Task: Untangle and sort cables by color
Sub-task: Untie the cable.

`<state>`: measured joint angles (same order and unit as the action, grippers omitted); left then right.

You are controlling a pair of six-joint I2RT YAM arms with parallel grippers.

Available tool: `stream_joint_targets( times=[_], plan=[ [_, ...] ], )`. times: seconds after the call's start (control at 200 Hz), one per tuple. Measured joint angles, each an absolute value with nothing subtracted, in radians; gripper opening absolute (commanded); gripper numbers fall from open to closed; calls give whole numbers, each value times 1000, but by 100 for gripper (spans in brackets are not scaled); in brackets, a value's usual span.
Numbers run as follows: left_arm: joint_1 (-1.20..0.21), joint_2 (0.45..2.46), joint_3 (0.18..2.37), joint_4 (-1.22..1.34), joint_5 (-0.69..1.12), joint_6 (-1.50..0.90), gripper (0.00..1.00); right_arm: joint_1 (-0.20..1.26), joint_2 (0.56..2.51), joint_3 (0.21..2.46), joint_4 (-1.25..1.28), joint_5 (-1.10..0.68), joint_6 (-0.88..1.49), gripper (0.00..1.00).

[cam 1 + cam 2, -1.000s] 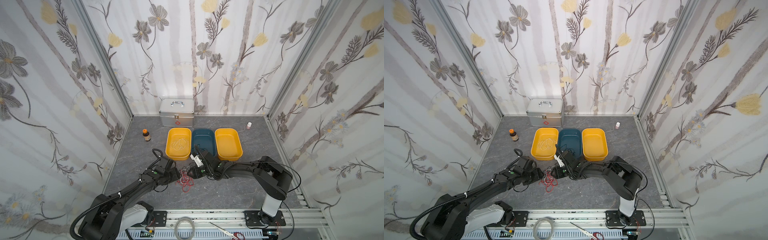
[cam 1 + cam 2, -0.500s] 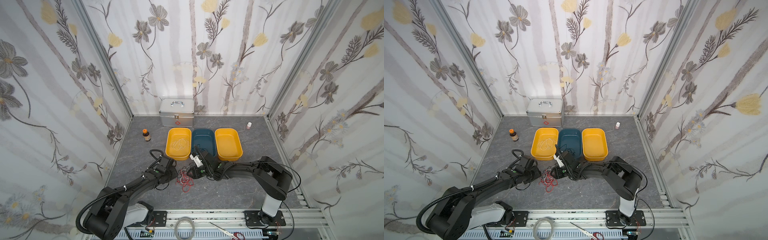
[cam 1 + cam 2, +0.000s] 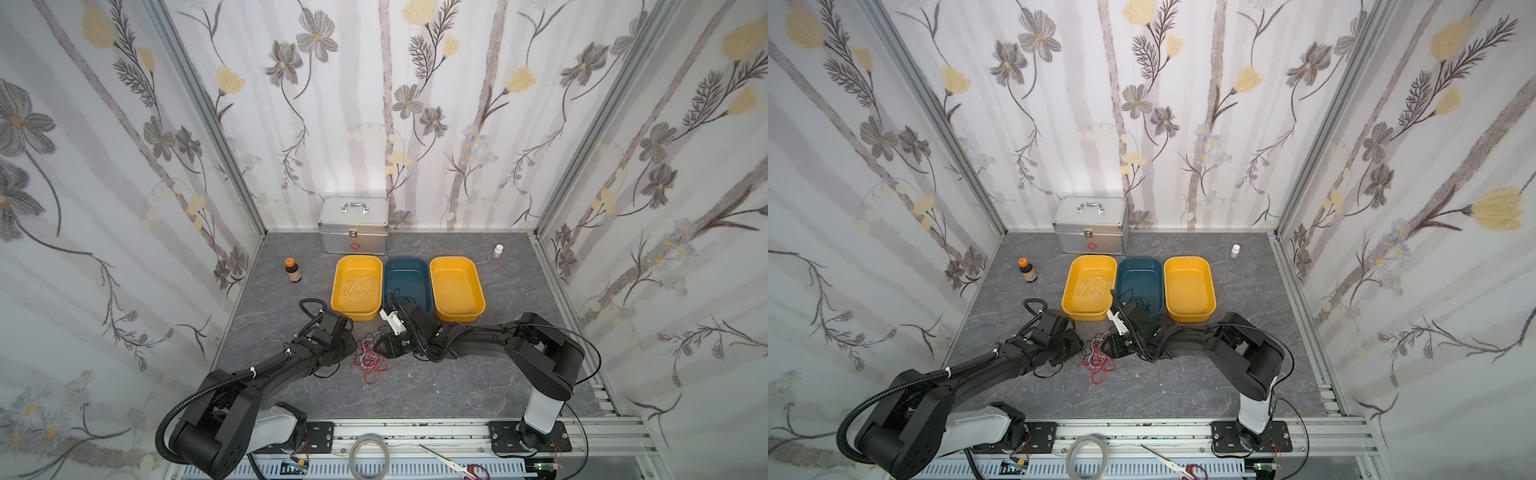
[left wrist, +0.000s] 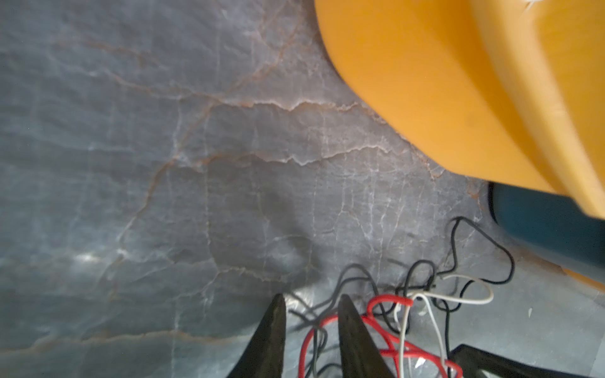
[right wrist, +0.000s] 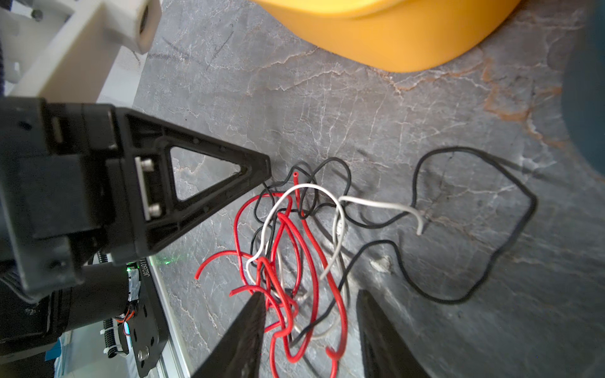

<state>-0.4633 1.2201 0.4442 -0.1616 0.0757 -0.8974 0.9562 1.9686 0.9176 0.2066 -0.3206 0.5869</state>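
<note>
Tangled cables [image 3: 370, 358] inspected: left gripper [image 4: 311, 299] narrowly parted astride loose strands; right gripper [image 5: 309, 293] half open, straddling the heap. Neither clamps anything.

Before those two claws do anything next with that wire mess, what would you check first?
1. Jaws of the left gripper apart, strands between: ok.
2. Jaws of the right gripper apart: ok.
3. Single colour between right jaws: not ok; red, white, black cross.
4. The tangle of thin red, black and white cables loosened: not ok.
5. Some white cables in the left yellow plastic tub, black cables in the dark blue plastic tub: ok.
</note>
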Motion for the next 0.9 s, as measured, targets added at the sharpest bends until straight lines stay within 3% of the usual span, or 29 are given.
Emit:
stream_joint_targets(
  times=[0.415, 0.904],
  plan=[
    [-466, 1232, 424, -104, 83, -943, 35, 956, 1978, 918, 212, -324, 587, 46],
    [-466, 1262, 410, -50, 62, -976, 3, 956, 1978, 918, 212, -324, 587, 45]
  ],
)
